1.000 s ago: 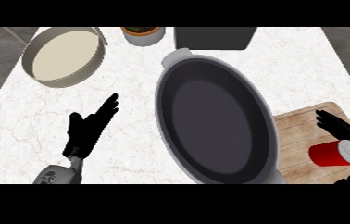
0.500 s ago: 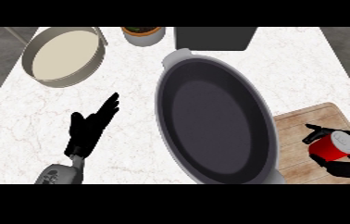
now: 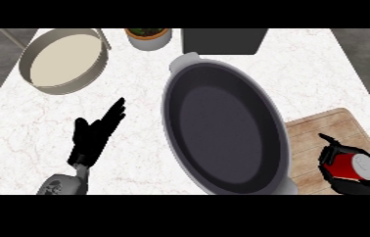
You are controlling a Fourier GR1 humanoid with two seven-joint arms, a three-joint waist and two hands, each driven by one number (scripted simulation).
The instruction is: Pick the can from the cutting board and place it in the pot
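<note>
Since 1 s ago the right hand (image 3: pixel 345 168) has closed in on the red can (image 3: pixel 352 165): fingers now curl round it top & bottom, gripping it at lower right of frame, can still on the cutting board (image 3: pixel 314 133). Left hand (image 3: pixel 95 134) unchanged at lower left, fingers straight, holding nothing, resting. Grip wraps the can's sides, prob. so it can be lifted. Pot (image 3: pixel 225 126) sits centre frame, rim just beside the board's left edge, its inside open; short move left w/ room to clear the rim.
</note>
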